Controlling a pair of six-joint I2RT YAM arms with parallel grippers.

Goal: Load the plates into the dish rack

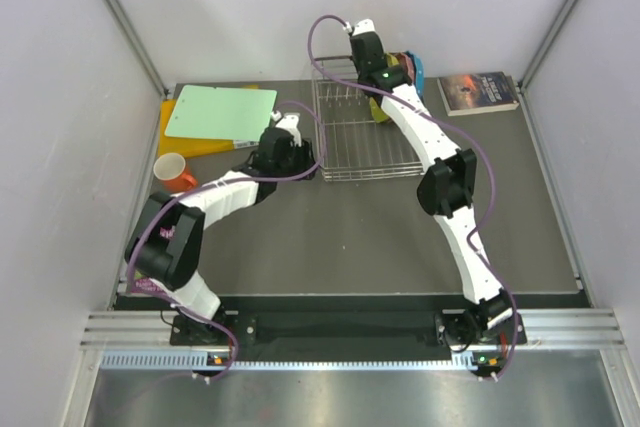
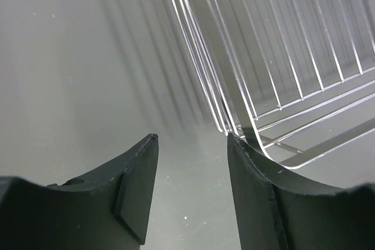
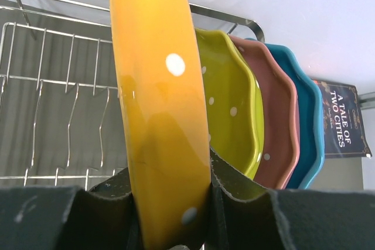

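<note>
Bright colours, white dots
White dots mark the orange plate (image 3: 158,115), yellow-green plate (image 3: 231,103) and pink plate (image 3: 280,115); the blue plate (image 3: 309,121) edges a silver dish rack (image 3: 58,80).

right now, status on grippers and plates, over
Right gripper shut on orange plate; green plate, pink plate, blue plate upright beside it. Left gripper open, empty, at rack corner. No blocker seen.

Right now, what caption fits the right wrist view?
Right claw pinching orange dotted plate beside yellow-green plate, pink plate, blue plate.

Obscured plates (image 1: 415,72)
From above, they are largely covered by the right arm (image 1: 410,117); the orange plate (image 3: 158,115) is cropped at the wrist view's edges.
</note>
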